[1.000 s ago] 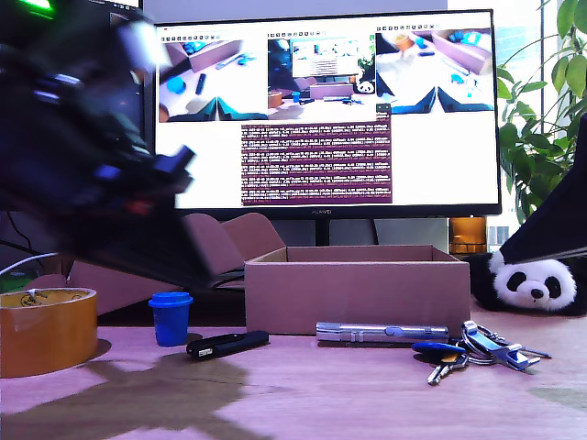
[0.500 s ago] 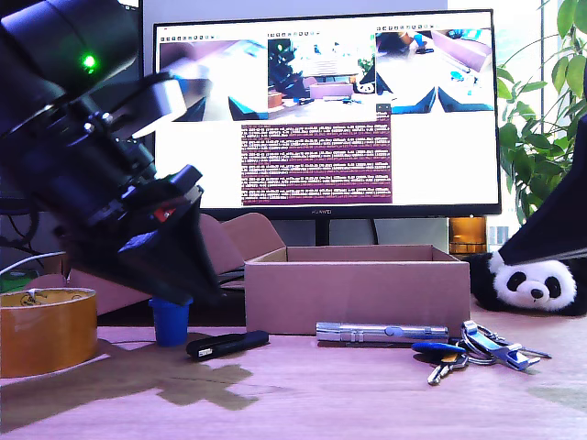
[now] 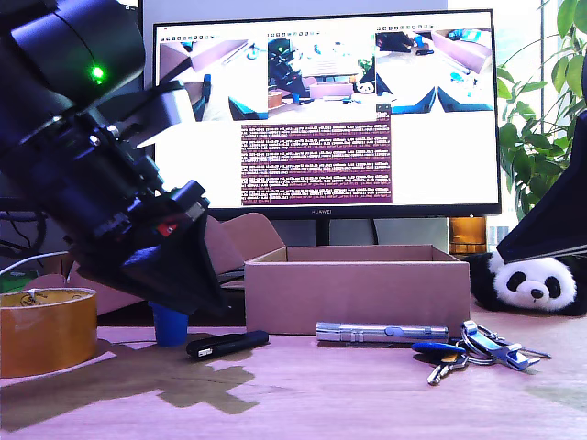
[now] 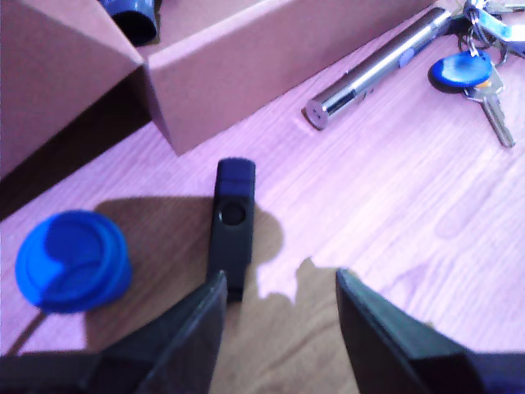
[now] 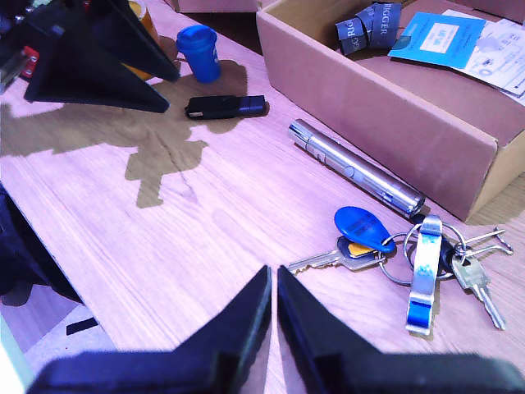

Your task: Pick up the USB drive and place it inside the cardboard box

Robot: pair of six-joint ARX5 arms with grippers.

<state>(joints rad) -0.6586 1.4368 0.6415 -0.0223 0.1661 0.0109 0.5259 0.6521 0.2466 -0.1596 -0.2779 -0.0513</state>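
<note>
USB drive (image 4: 232,226) lying flat near cardboard box (image 3: 358,289); looking light, stiff, glossy, prob slippery. Pinching across narrow mid-body advised. My first gripper (image 4: 279,308) hovering w/ fingers wide; my second gripper (image 5: 273,305) fingers nearly touching, holding nothing.

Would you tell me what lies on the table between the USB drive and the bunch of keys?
A silver pen-like tube lies between the USB drive and the keys, along the cardboard box's front wall; the second wrist view shows it.

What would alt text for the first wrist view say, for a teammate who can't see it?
My first gripper hangs open just above the black USB drive, which lies flat on the wooden table, one finger near its end. A blue cup stands beside it; the cardboard box, a silver tube and keys lie beyond.
</note>
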